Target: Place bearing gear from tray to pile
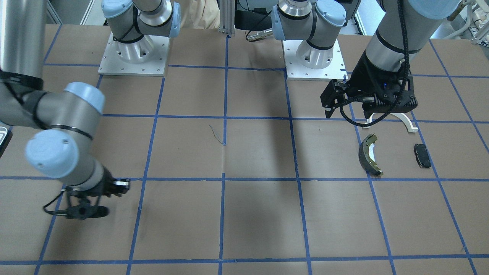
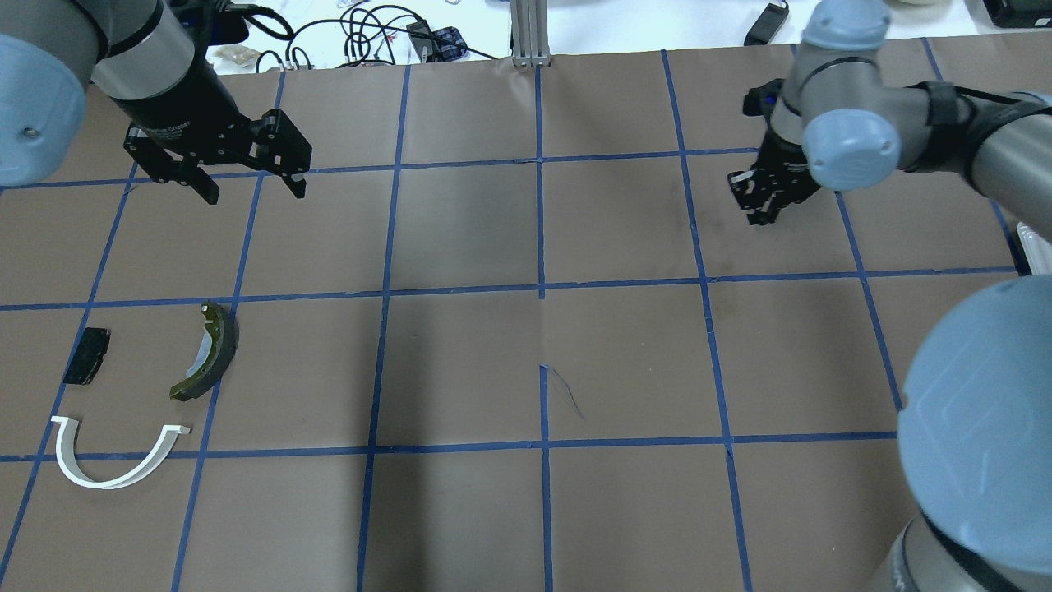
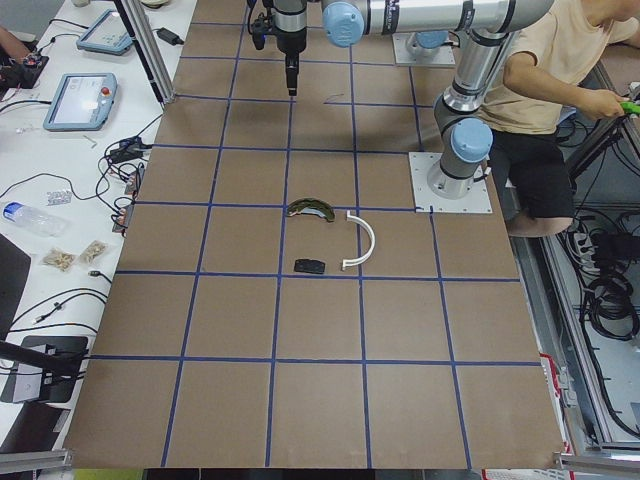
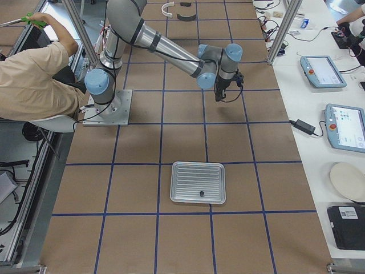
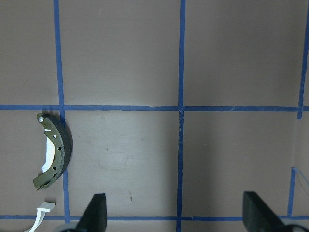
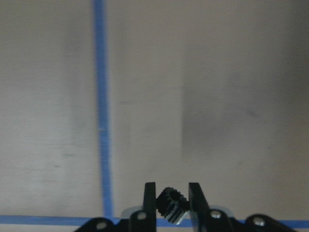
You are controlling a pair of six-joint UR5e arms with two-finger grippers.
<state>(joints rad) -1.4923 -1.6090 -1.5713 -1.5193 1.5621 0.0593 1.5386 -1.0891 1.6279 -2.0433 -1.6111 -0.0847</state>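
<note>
While the right gripper (image 6: 172, 192) hangs fingers-down over the brown-papered table (image 2: 625, 510), its two fingers are drawn in close and pinch the small black toothed bearing gear (image 6: 172, 204). The gear sits between the pads just back from the tips and is slightly tilted; in the wrist view nothing else touches it. In the overhead view that gripper is in the right half of the table, beside a blue tape line, and well apart from the pile (image 2: 140, 395). The pile lies in the left half, on the robot's side, as three loose parts that do not touch each other. A curved olive-grey brake shoe (image 2: 209, 353) is the part nearest the table's middle. A small black pad (image 2: 87, 355) lies out toward the table's left end, and a white plastic arch (image 2: 105, 484) is closest to the robot. The ribbed metal tray (image 4: 188, 177) shows whole only in the right side view, flat on the table and well away from the right gripper. One small dark item (image 4: 201, 194) lies in it, too small to identify. The left gripper (image 2: 255, 194) has its fingers spread wide with nothing between them. It is raised over bare table near the pile, on the side toward the table's middle, and touches none of the parts. Its wrist view catches the brake shoe at the left and one end of the arch at the lower left corner.
</note>
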